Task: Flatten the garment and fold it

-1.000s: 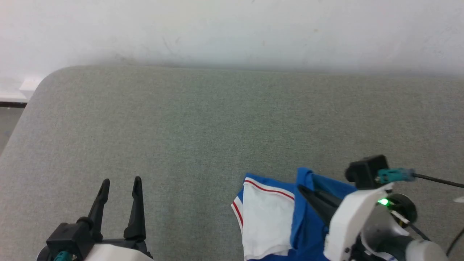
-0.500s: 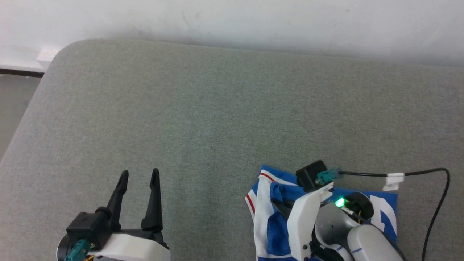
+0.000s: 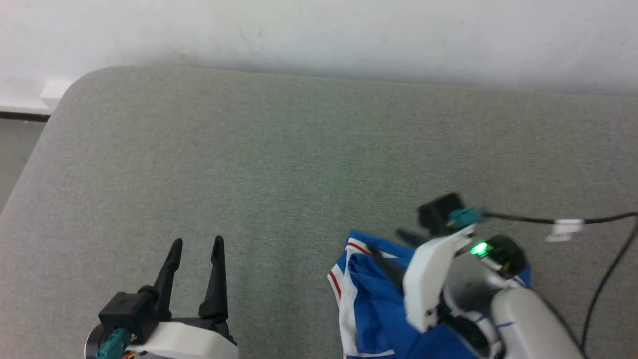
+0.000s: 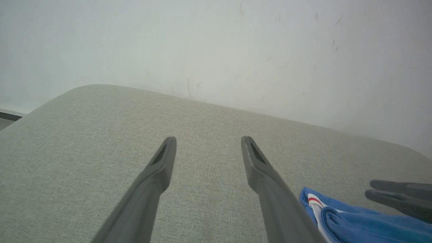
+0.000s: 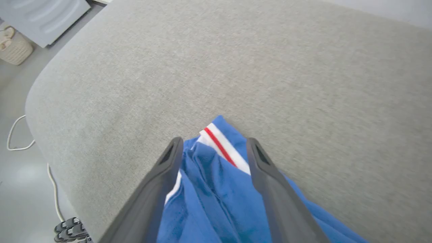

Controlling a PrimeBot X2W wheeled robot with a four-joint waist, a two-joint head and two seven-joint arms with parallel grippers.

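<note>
My right gripper (image 5: 213, 145) has just let go, its jaws spread astride the bunched garment (image 5: 216, 199) — my left gripper (image 3: 197, 242) waits open, well apart leftward.

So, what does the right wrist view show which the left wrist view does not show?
Right wrist view, not left: the floor with a white cable and a beige basket. Left wrist view, not right: the open left hand. Both: the white wall, the grey padded surface, the blue garment with its red stripe, and the right hand, open.
</note>
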